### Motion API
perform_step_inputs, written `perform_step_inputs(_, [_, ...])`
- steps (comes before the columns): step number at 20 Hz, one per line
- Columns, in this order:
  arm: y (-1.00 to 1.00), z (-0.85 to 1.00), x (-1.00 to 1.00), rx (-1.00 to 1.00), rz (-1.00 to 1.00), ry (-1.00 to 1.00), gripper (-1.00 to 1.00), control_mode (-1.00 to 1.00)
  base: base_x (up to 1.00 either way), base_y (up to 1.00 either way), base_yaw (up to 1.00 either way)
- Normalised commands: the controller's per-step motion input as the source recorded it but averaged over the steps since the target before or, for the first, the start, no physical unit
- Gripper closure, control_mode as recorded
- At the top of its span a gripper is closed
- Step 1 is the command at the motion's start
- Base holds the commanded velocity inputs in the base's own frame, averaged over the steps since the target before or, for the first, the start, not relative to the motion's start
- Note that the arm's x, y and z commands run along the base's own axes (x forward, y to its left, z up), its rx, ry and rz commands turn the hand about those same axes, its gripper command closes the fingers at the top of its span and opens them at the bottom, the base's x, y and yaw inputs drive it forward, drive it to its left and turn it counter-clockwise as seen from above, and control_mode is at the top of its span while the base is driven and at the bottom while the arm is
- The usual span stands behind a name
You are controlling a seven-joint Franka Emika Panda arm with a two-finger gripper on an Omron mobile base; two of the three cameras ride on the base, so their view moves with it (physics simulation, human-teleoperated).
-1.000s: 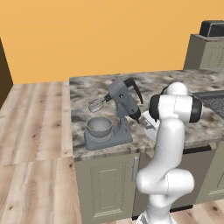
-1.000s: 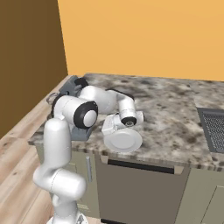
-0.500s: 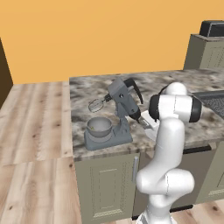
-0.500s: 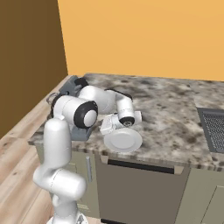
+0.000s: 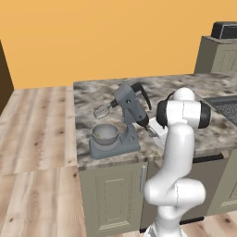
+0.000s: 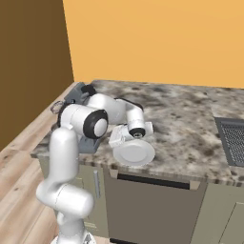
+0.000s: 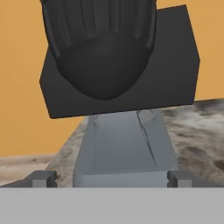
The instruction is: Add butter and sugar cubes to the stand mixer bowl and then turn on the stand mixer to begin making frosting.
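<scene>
Looking along the hand, we see our gripper with its 2 dark fingertips spread wide apart at the bottom of the hand view and nothing between them, so the jaws stand open and empty. Just past them rises the grey column of the stand mixer, with the dark rounded back of its tilting head looming above. We are at the rear of the machine, close to it but seemingly not touching.

In the right base view a flat white plate lies on the counter just beside the wrist, near the front edge. We cannot make out any butter or sugar cubes on it.

Farther on, in the left base view, the head is tilted up with the wire whisk hanging over the stand mixer bowl, which sits on the mixer's flat base at the counter's left front. We cannot tell from here whether the bowl holds anything.

We judge the step in hand to be reaching for the power control. The risk is that we push the head or column instead of a switch, shoving the mixer forward or knocking the bowl off its base. If the bowl is empty, switching on would come too soon.
</scene>
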Motion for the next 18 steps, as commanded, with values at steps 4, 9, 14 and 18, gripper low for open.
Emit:
perform_step_inputs(4, [0.00, -0.15, 0.05, 0.00, 0.00, 0.00, -1.00, -1.00, 0.00, 0.00, 0.00])
perform_step_inputs(9, [0.02, -0.10, 0.01, 0.00, 0.00, 0.00, -1.00, -1.00, 0.00, 0.00, 0.00])
perform_step_inputs(14, [0.07, -0.04, 0.11, 0.00, 0.00, 0.00, -1.00, -1.00, 0.00, 0.00, 0.00])
perform_step_inputs(18, [0.07, -0.02, 0.20, 0.00, 0.00, 0.00, -1.00, -1.00, 0.00, 0.00, 0.00])
